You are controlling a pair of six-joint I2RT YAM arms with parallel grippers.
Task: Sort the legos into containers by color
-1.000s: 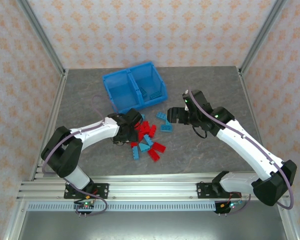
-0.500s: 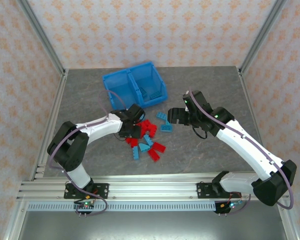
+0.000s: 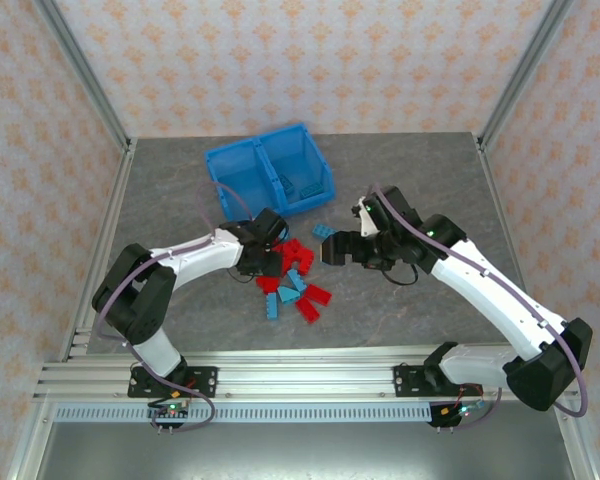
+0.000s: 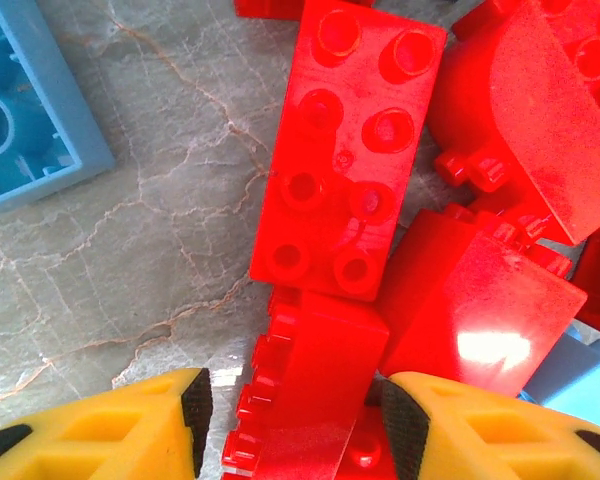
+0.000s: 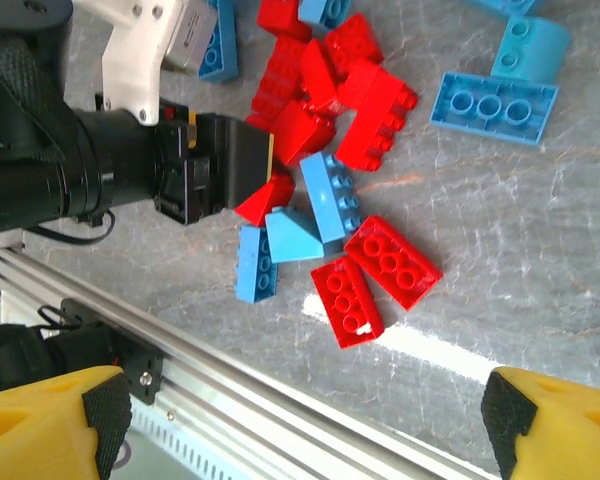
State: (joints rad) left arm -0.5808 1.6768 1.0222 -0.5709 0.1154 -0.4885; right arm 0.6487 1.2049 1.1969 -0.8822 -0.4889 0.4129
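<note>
**The right arm closes in on the brick pile; nothing is lifted yet.**

The left gripper [image 3: 268,262] is holding still at the left edge of the legos [image 3: 292,275]. Its wrist view shows the jaws apart, straddling a red brick [image 4: 305,400] standing on edge, with a sliver of gap at the left pad [image 4: 195,405], so a red pick looks imminent rather than made. In the last half second the right gripper [image 3: 332,250] has swung down and left toward the light-blue bricks [image 3: 323,232] on the pile's far side, jaws spread wide and holding nothing. The legos lie heaped on the table just in front of the blue bin [image 3: 256,142]; its right compartment holds what look like two blue pieces [image 3: 302,188], so sorting has barely begun.
</note>
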